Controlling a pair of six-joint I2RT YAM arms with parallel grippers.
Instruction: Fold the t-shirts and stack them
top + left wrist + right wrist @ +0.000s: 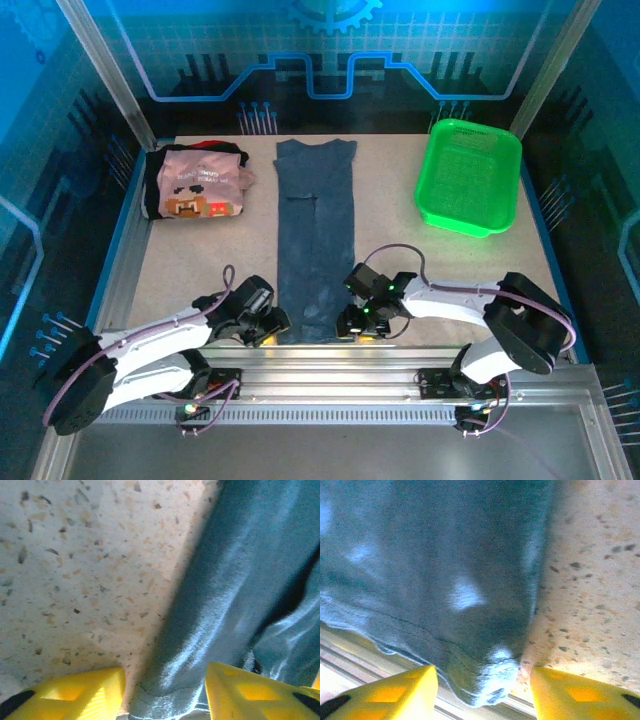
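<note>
The left tool [165, 674] is down low, and its two yellow fingers [80, 695] stand apart, so it is open. The near left corner of a long dark slate-blue cloth t-shirt [240, 580] lies in the gap between them. The finger on the left sits over the bare speckled tabletop [75, 570], just beside the cloth edge.

The right tool [482, 670] is open too. The shirt's near right corner sits between its yellow fingers.

From above, the two tools are at the near end of the blue shirt, one at each corner. The shirt lies flat in a long narrow strip down the middle of the tabletop.

At the far left, a folded pale pink t-shirt with a brown-orange block picture [200, 185] lies on top of a black t-shirt [155, 180]. At the far right stands a bright green plastic mesh basket [428, 165], well apart from the shirts.
</note>
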